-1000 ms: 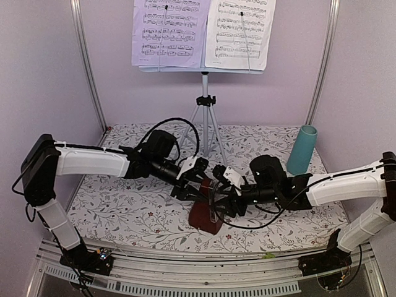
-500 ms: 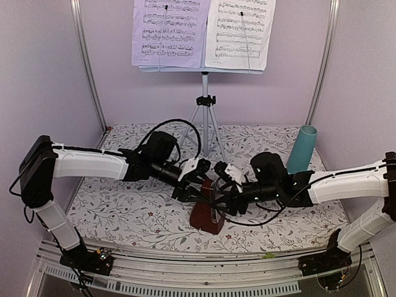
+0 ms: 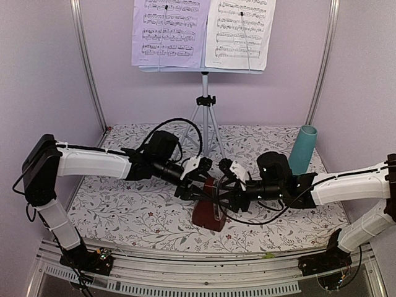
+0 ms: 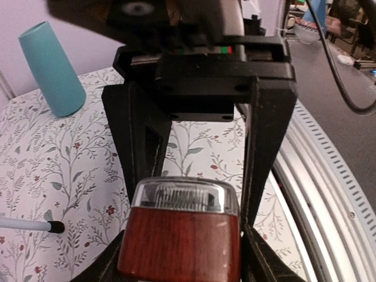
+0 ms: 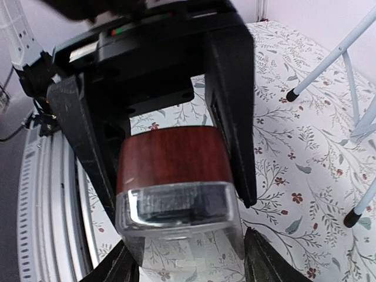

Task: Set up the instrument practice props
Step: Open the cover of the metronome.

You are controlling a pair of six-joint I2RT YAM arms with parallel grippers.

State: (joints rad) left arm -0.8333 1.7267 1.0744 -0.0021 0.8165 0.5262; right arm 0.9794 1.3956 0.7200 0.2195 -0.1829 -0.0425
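Dark-red-brown pyramid metronome, lower centre: left gripper half-open, clamping; right gripper straddling, grip unclear. Set base flat; release singly.

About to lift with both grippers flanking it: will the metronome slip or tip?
Probably rigid: the metronome looks like a hard, glossy case. Those polished, tapering sides may slip between the fingers. It could tip if nudged high.

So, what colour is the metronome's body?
The metronome is red-brown wood grain; left wrist view shows it best.
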